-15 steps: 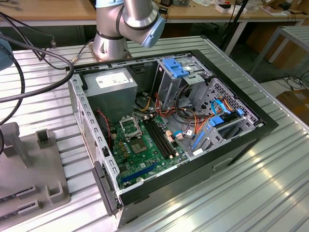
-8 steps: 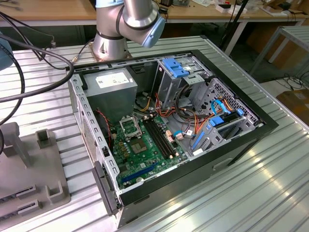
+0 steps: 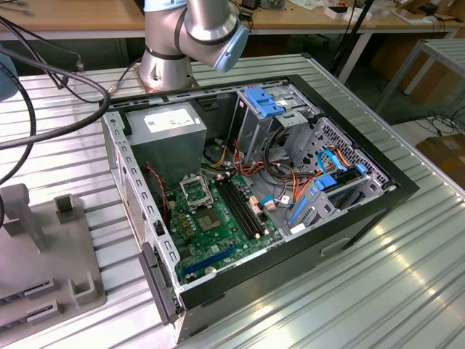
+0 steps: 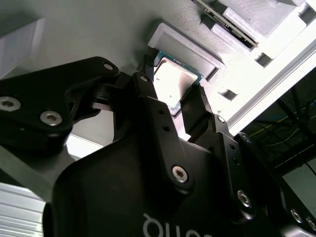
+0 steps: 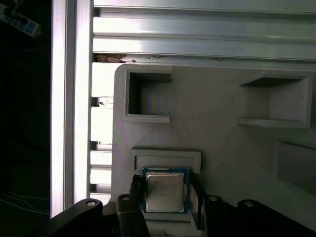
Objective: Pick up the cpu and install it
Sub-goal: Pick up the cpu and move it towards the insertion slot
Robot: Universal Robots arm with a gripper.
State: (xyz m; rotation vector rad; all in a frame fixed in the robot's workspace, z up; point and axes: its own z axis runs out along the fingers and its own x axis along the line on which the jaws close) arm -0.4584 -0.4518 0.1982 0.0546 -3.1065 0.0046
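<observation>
Raised holder rim (image 5: 167, 156) crowds gripper (image 5: 166, 192) astride the cpu (image 5: 165, 190).

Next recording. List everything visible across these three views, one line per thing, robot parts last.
computer case: one, black, lying open on the table.
motherboard: one, green, inside the case.
socket frame: one, silver, on the motherboard.
power supply: one, grey, in the case near the arm's base.
table: one, silver, slatted, under the case.
holder: one, grey, on the table at the exterior view's left.
cables: several, black, at the exterior view's left.
cpu: one, silver top with green rim, over the holder in both wrist views.
arm: one, silver-grey, behind the case.
pincer: one, black, shut on the cpu's opposite edges.
</observation>
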